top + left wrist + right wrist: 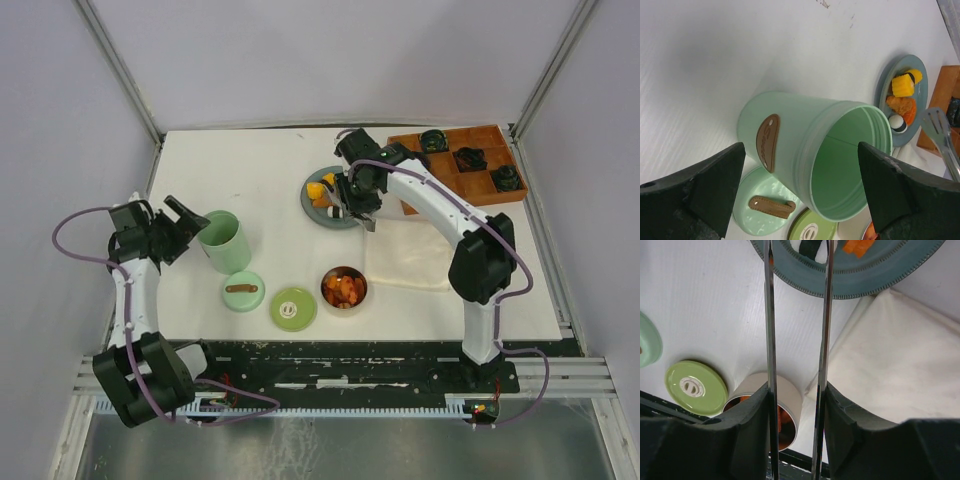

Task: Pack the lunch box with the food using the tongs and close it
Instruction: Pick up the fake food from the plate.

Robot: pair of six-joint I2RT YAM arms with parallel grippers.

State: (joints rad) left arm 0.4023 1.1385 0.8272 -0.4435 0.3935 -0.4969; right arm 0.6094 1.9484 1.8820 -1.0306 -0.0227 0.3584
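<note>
The mint-green canister (225,241) stands open and upright at the left. My left gripper (186,215) is open just left of it; in the left wrist view the canister (810,155) fills the gap ahead of the wide-apart fingers (715,185). Its flat lid (242,291) with the brown handle lies on the table, beside the lime-green lid (293,309). The steel bowl (344,288) holds orange food. My right gripper (796,390) is shut on the tongs (771,315), whose tips reach over the grey-blue plate (312,208). On the plate lie a yellow piece (903,85), an orange piece (902,106) and a black-and-white roll (898,123).
A compartmented wooden tray (455,185) with dark objects sits at the back right. A folded cream cloth (410,258) lies under the right arm, to the right of plate and bowl. The table's dark front edge runs just in front of the bowl and lids.
</note>
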